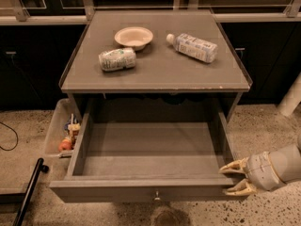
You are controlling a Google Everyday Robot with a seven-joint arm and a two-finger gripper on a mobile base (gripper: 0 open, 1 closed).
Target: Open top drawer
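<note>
The top drawer (149, 190) is pulled far out from the grey cabinet; its deep grey box is empty inside and its flat front carries one small round metal knob (156, 196) at the middle. My gripper (236, 178) is at the drawer's front right corner, astride the front's right end, at the level of the front's upper edge. Its two cream fingers (233, 166) are spread apart and hold nothing. The lower drawers are hidden under the open one.
On the cabinet top (155, 76) lie a cream bowl (134, 36), a tipped can (116, 59) and a plastic bottle (192, 46) on its side. A bin with small items (66, 133) hangs at the cabinet's left. A black pole (28, 189) leans at lower left.
</note>
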